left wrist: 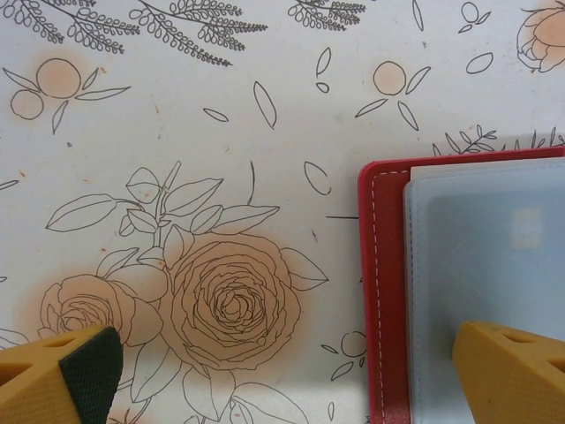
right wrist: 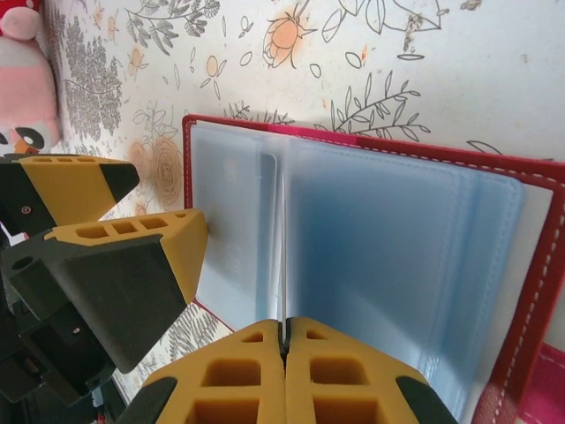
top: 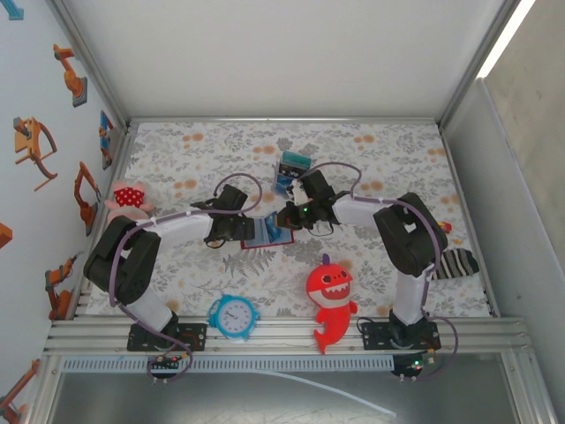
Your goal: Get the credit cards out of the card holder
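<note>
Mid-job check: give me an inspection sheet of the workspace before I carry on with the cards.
Surface: floral tablecloth.
Job's things: card holder lies open, pale sleeves up; credit cards lie beyond it; any left inside cannot be told.
Clutter: red shark toy, blue alarm clock, pink plush, striped fabric item.
Grippers: left gripper open, one finger over the holder; right gripper shut at the sleeve fold.
Cables: purple cables along both arms.
Surroundings: white walls; robot stickers on the left.
</note>
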